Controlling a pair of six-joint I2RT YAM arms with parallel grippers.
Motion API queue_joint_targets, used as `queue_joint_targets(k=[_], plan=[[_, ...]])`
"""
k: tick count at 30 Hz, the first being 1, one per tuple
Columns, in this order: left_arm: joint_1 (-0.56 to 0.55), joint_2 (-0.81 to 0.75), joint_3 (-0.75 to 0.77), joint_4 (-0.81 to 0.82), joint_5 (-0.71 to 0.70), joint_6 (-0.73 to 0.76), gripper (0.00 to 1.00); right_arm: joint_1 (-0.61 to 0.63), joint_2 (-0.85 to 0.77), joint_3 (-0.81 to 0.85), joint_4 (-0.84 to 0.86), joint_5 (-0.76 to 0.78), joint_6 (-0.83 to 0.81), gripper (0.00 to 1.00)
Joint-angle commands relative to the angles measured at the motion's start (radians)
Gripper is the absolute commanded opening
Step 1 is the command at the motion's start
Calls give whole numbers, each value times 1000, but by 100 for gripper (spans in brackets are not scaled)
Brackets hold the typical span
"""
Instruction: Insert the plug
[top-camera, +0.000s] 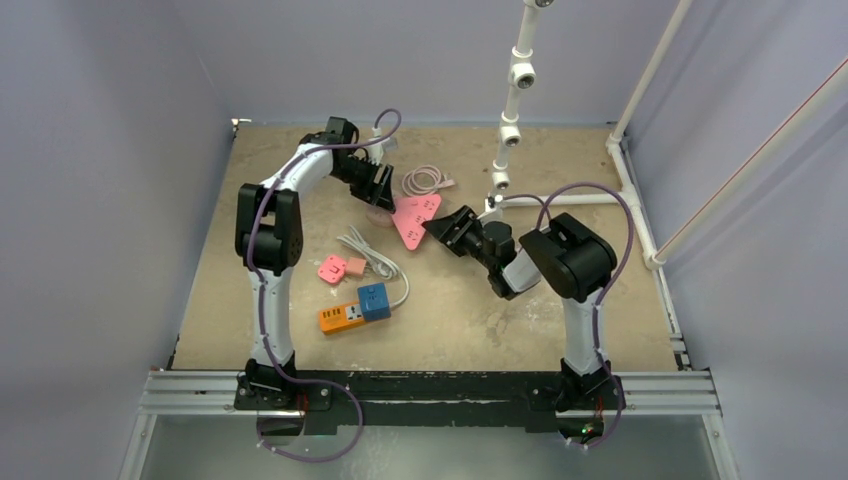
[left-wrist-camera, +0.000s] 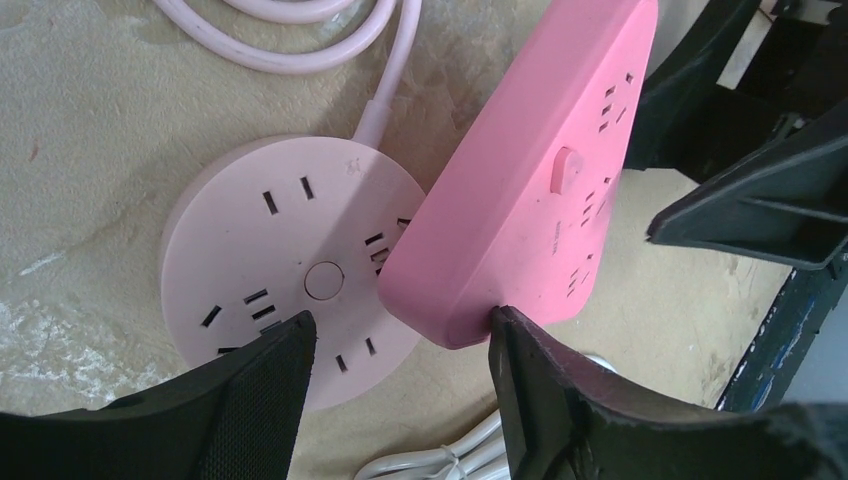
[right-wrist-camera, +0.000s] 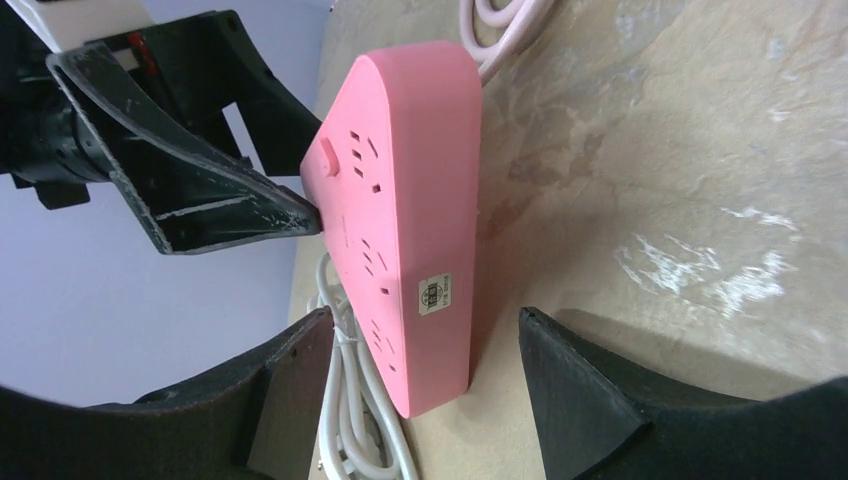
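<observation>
Left wrist view: the left gripper (left-wrist-camera: 400, 325) has its 2 fingers apart, one over a round socket (left-wrist-camera: 290, 250), the other at the corner of a pink power strip (left-wrist-camera: 530, 200) lying partly on it. The right gripper (right-wrist-camera: 425, 325) is also spread, straddling the strip's narrow end without touching. Beyond, the plug (top-camera: 452, 184) lies loose on the table (top-camera: 560, 330) beside its coiled pink cord (top-camera: 422, 181).

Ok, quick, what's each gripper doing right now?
Left gripper: jaws open, touching the pink power strip on one side, nothing gripped.
Right gripper: jaws open astride the strip's end, nothing gripped.
</observation>
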Motion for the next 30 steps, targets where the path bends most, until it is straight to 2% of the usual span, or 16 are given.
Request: queue_joint_targets(k=[1, 8, 13, 20, 25, 28, 30], plan=[[11, 67, 0, -10, -130, 77, 62, 32, 43, 77, 104, 24, 7, 70], [12, 73, -7, -18, -125, 87, 62, 38, 95, 109, 198, 54, 26, 70], [13, 79, -6, -22, -119, 88, 62, 39, 143, 117, 252, 44, 53, 64], [13, 84, -2, -36, -118, 92, 62, 48, 158, 117, 258, 70, 51, 61], [13, 79, -3, -49, -119, 99, 63, 61, 170, 122, 301, 56, 74, 33], [13, 59, 2, -53, -117, 93, 71, 71, 159, 119, 301, 63, 75, 19], [12, 43, 12, -61, -105, 85, 81, 72, 146, 102, 306, 69, 77, 10]])
